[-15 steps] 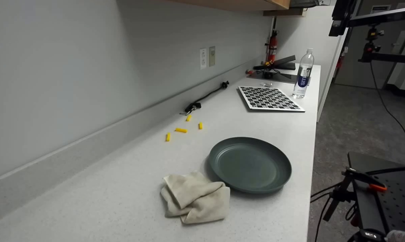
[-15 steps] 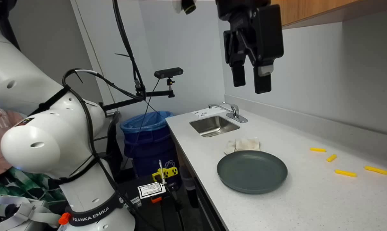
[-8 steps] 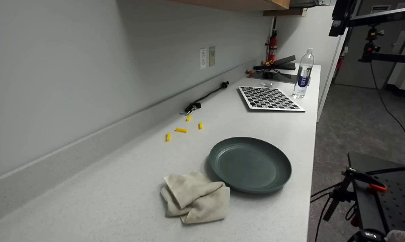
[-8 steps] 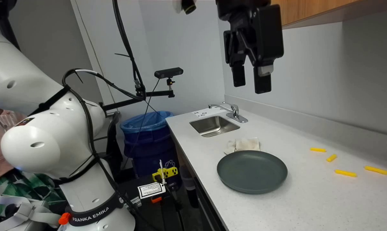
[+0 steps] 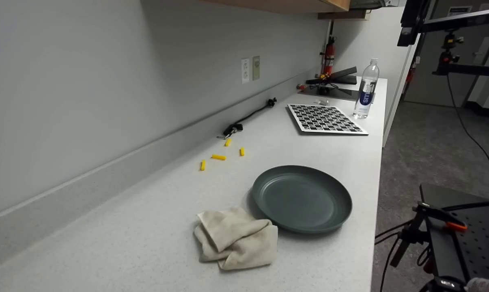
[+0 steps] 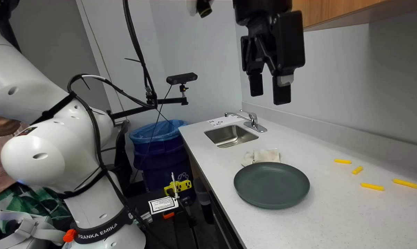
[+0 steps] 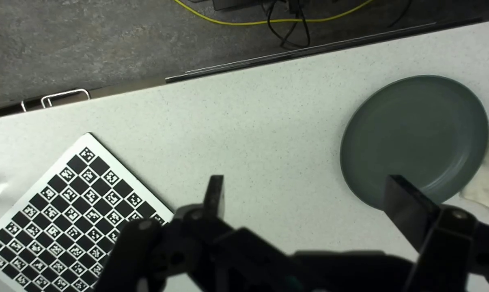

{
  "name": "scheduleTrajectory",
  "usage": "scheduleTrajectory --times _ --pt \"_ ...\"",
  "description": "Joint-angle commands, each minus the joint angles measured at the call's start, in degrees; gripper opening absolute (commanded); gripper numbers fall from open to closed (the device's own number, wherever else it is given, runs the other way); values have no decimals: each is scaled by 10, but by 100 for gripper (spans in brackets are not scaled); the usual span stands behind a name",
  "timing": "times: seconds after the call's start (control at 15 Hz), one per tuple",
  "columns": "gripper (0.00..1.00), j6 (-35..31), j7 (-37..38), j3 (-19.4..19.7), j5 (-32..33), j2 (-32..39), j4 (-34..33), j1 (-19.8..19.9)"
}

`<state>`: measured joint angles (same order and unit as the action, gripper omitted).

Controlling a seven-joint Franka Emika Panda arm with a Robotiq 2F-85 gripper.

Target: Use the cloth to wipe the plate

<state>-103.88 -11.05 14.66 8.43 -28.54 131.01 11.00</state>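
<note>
A beige, crumpled and folded cloth (image 5: 236, 239) lies on the counter right beside a dark green round plate (image 5: 303, 198). Whether they touch is hard to tell. In an exterior view the cloth (image 6: 266, 155) is partly hidden behind the plate (image 6: 271, 185). My gripper (image 6: 269, 90) hangs high above the counter, well above the plate, with its fingers apart and nothing between them. In the wrist view the open gripper (image 7: 305, 178) has bare counter between its fingers. The plate (image 7: 414, 134) is partly behind the right finger, and the cloth (image 7: 487, 178) is cut off at the right edge.
Several yellow sticks (image 5: 218, 157) lie near the wall. A checkered board (image 5: 325, 119) and a water bottle (image 5: 366, 91) stand farther along the counter. A sink (image 6: 230, 136) with a faucet (image 6: 251, 121) is at one end. A wooden cabinet (image 6: 333, 12) hangs above.
My gripper has moved down very slightly in the last half second. The plate and cloth have not moved. A person behind the arm has shifted.
</note>
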Motion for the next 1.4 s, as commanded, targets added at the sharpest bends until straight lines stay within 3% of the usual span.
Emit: scheduleTrajectory --times 0.0,0.47,0.87,0.93,1.07,1.27,1.33 --pt "100 5 -2 -2 -1 2 -2 2" --pt "100 6 -1 -2 -1 3 -2 2" --pt "100 0 -60 7 -1 5 -3 -9" --pt "100 33 -30 -26 -27 65 -94 -37" --pt "100 46 -33 -38 -45 77 -126 -52" --pt "100 102 0 -77 -60 136 -225 -75" --pt "100 49 -15 -65 -49 81 -144 -64"
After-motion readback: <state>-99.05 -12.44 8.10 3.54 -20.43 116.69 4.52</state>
